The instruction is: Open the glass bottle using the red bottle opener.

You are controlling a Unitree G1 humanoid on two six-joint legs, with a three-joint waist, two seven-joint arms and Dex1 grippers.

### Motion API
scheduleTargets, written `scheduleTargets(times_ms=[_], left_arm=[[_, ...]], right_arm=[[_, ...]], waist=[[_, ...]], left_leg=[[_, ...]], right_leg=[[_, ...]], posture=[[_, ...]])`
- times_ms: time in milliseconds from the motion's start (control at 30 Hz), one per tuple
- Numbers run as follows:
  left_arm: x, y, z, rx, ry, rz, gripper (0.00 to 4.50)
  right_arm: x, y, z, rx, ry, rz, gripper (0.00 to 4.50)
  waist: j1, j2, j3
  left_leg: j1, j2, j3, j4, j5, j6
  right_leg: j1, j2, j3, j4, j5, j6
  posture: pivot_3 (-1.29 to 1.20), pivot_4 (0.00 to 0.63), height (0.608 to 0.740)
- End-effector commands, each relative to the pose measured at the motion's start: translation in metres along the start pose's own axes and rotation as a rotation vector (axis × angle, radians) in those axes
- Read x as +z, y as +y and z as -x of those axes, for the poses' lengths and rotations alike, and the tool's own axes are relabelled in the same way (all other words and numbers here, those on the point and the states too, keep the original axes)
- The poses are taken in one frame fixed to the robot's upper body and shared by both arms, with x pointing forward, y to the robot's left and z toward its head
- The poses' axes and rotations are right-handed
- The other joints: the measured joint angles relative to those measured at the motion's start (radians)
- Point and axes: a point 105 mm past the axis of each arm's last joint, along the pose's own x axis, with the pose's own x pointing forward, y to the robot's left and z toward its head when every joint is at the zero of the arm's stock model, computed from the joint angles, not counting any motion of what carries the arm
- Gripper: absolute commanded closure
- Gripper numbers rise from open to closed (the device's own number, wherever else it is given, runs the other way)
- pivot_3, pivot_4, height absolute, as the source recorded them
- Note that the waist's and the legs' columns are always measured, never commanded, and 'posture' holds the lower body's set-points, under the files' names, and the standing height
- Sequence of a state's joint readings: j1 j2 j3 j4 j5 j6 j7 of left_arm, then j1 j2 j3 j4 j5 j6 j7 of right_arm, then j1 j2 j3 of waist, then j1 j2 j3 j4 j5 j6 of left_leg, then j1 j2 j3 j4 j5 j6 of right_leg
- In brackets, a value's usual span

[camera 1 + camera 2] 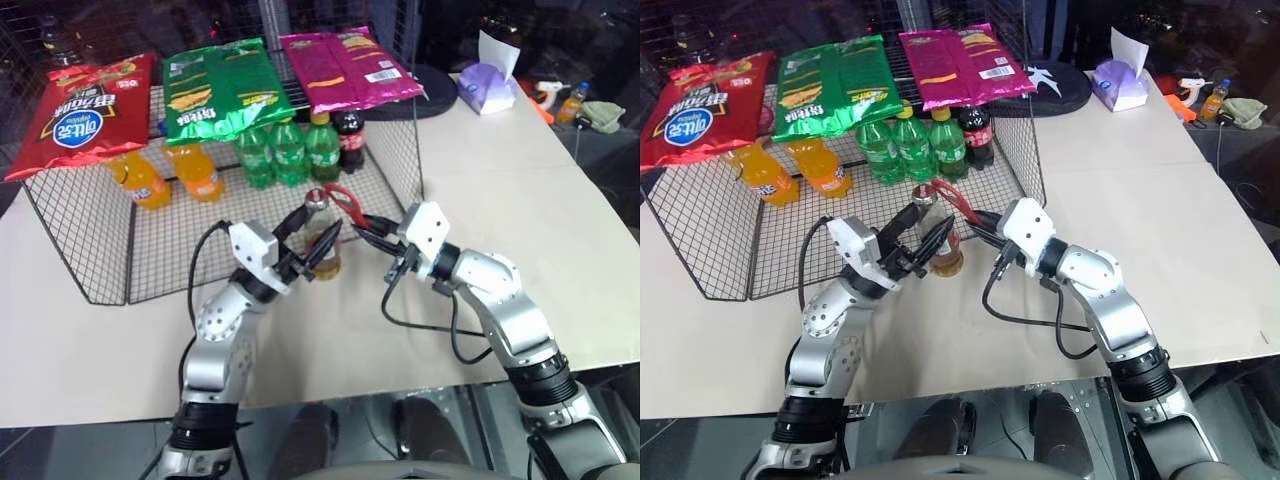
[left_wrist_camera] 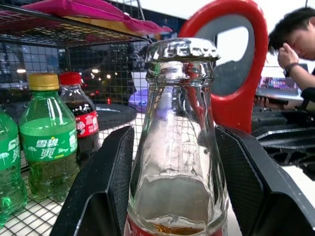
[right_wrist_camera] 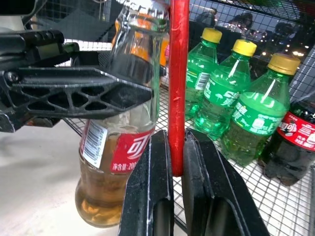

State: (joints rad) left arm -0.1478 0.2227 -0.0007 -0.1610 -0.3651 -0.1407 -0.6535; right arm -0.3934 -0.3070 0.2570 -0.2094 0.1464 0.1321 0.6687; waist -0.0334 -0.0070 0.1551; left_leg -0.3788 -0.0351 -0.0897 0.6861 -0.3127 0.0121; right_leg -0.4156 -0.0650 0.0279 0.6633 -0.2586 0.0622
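Here the glass bottle [image 1: 322, 245] stands upright on the bench [image 1: 560, 230], just in front of the wire rack [image 1: 90, 240]. The left end effector [image 1: 312, 240] pinches the bottle between its two black fingers [image 2: 106, 187], one on each side of the glass below the neck. The right end effector [image 1: 368, 226] has its fingers pressed together on the handle of the red bottle opener [image 1: 340, 200]. The opener's ring head sits right beside the silver crown cap [image 2: 182, 49], on the far side of the neck from the left wrist.
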Motion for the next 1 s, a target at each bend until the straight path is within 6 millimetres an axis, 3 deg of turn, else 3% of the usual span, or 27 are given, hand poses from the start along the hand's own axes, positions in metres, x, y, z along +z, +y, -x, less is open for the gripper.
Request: scheduleTargets(times_ms=[33,300,533,1000], left_arm=[[-0.001,-0.006,-0.005,-0.021,-0.014,-0.007,2.09],[-0.004,-0.008,-0.005,-0.035,-0.007,-0.011,2.09],[-0.005,-0.008,-0.005,-0.041,-0.002,-0.017,2.09],[-0.006,-0.010,-0.006,-0.051,0.003,-0.007,2.09]], right_arm=[[0.008,-0.002,-0.003,-0.008,-0.024,0.057,4.50],[0.008,-0.018,-0.011,-0.105,-0.010,0.192,4.50],[0.018,-0.009,-0.017,-0.083,-0.084,0.329,4.50],[-0.009,-0.005,-0.017,-0.058,-0.040,0.632,4.50]], waist=[[0.000,0.000,0.000],[0.000,0.000,0.000],[0.000,0.000,0.000],[0.001,0.000,-0.001]], left_leg=[[0.000,0.000,0.000,0.000,0.000,0.000],[0.000,0.000,0.000,0.000,0.000,0.000],[0.000,0.000,0.000,0.001,0.000,0.000],[0.001,0.000,0.000,0.001,0.000,0.000]], right_leg=[[0.000,0.000,0.000,0.000,0.000,0.000],[0.000,0.000,0.000,0.000,0.000,0.000],[0.000,0.000,0.000,0.000,0.000,0.000],[0.001,0.000,0.000,0.000,0.000,0.000]], posture=[[0.00,0.150,0.740],[0.00,0.150,0.740],[0.00,0.150,0.740],[0.00,0.150,0.740]])
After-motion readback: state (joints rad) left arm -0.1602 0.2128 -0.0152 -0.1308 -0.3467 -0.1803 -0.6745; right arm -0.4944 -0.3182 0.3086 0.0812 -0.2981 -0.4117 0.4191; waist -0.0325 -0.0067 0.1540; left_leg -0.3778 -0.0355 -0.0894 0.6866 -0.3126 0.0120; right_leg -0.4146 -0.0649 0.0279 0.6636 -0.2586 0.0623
